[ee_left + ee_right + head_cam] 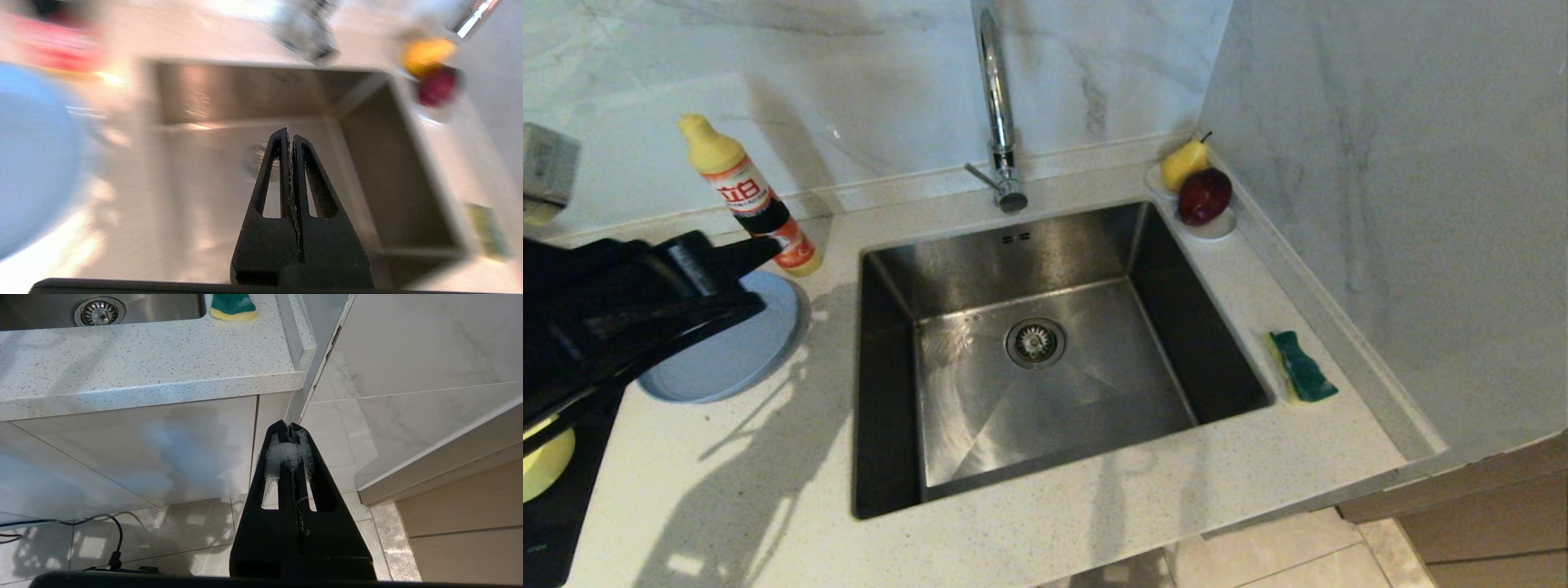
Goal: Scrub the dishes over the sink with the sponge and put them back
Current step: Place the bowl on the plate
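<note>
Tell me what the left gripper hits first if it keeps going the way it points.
Likely the sink's back wall or the tap behind it; the shut left gripper aims there, though blur leaves depth unclear.

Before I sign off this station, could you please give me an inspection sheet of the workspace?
Surface: speckled white counter around the sink, basin empty.
Job's things: grey-blue plate left of sink; yellow bowl partly hidden by the left arm; sponge right of sink.
Clutter: detergent bottle; pear and apple on a white saucer.
Grippers: left gripper shut, empty, above the plate; right gripper shut, parked beyond the counter's edge.
Cables: black cable on the floor.
Surroundings: marble walls, tap.
</note>
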